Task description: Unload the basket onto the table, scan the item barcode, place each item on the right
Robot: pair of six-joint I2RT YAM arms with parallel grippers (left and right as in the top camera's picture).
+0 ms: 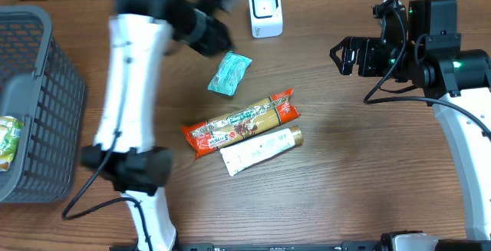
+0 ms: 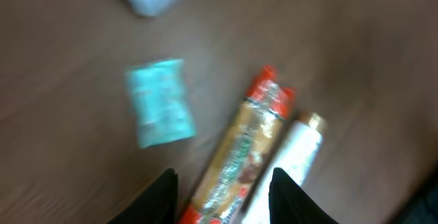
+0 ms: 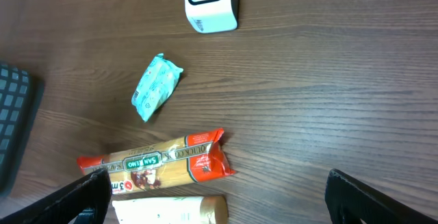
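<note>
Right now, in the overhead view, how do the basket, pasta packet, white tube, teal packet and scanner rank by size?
1. basket
2. pasta packet
3. white tube
4. teal packet and scanner look alike, so unranked.

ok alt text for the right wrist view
A white scanner at top, a teal packet below, then a red-ended pasta pack beside a white tube, all on a wooden table. The open right gripper frames the bottom corners.

Teal packet (image 1: 229,74); red-and-gold pasta pack (image 1: 242,123); white tube (image 1: 259,150); grey grid basket (image 1: 54,120).
</note>
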